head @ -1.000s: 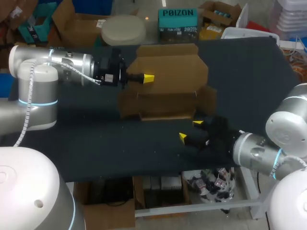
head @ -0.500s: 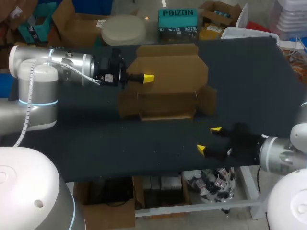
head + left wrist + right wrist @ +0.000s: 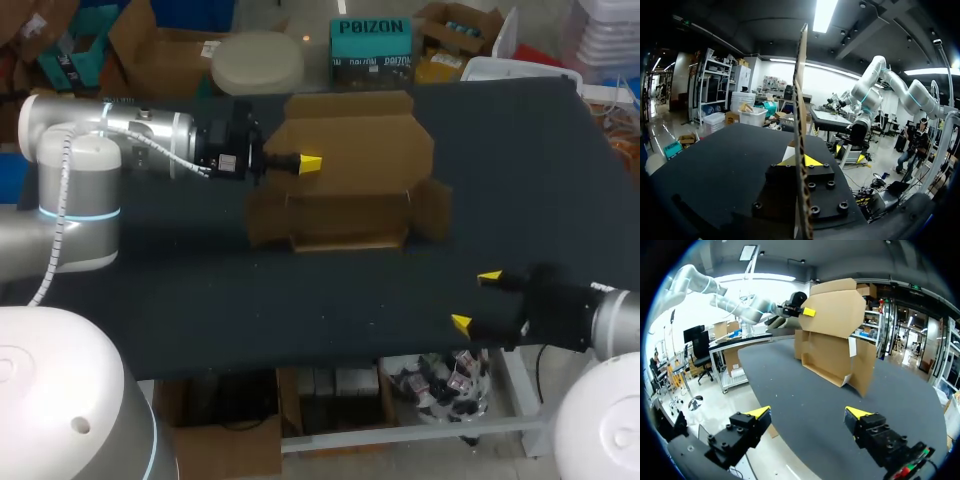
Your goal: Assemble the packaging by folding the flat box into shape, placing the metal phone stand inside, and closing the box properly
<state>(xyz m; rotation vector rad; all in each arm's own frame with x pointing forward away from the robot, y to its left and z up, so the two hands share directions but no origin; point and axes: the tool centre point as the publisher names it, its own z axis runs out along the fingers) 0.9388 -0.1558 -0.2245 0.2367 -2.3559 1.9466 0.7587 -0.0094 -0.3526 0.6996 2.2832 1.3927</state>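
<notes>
– Dark table (image 3: 300, 300), two arms, one carton: where does the box (image 3: 350, 190) sit?

– At the left gripper (image 3: 310, 163). Its fingers are clamped on the edge of the raised lid panel. The wrist camera shows the cardboard edge-on between the two yellow tips, standing upright ahead of them.

– And the right gripper (image 3: 475, 300)?

– Fingers wide apart, holding nothing. It hangs near the table's near edge, well apart from the box, which lies ahead of it and a little toward its right finger.

– How does the box lie?

– Half formed: a shallow tray with a side flap at each end and the lid up behind. Its long axis runs away from the left gripper toward the right arm's side, so the right gripper looks at the tray's front wall and the nearer end flap at a slant.

– Which arm takes the next fold?

– Likely the right. The left is the nearer one but busy pinning the lid, and the end flap on the right gripper's side is the closest loose piece. No phone stand shows in any view.
</notes>
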